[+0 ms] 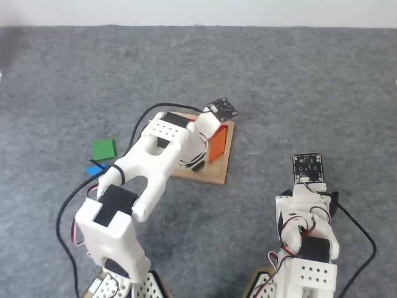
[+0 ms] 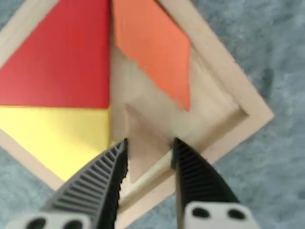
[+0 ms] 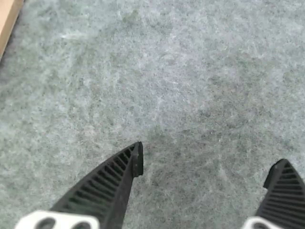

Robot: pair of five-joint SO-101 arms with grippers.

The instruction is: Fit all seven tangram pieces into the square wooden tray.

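The square wooden tray [image 2: 224,93] holds a red triangle [image 2: 62,57], a yellow triangle [image 2: 57,133] and an orange piece [image 2: 157,52]. My left gripper [image 2: 148,152] hangs over the tray's bare corner, closing on a pale wood-coloured triangle [image 2: 143,138]. In the high view the left arm [image 1: 161,149] covers most of the tray [image 1: 214,174], with the orange piece [image 1: 217,144] showing beside it. A green piece [image 1: 103,149] and a blue piece [image 1: 94,169] lie on the carpet to the tray's left. My right gripper [image 3: 209,167] is open over bare carpet.
Grey carpet covers the whole table. The right arm [image 1: 307,205] stands at the front right, apart from the tray, whose corner [image 3: 7,24] shows at the edge of its wrist view. Open carpet lies between the two arms.
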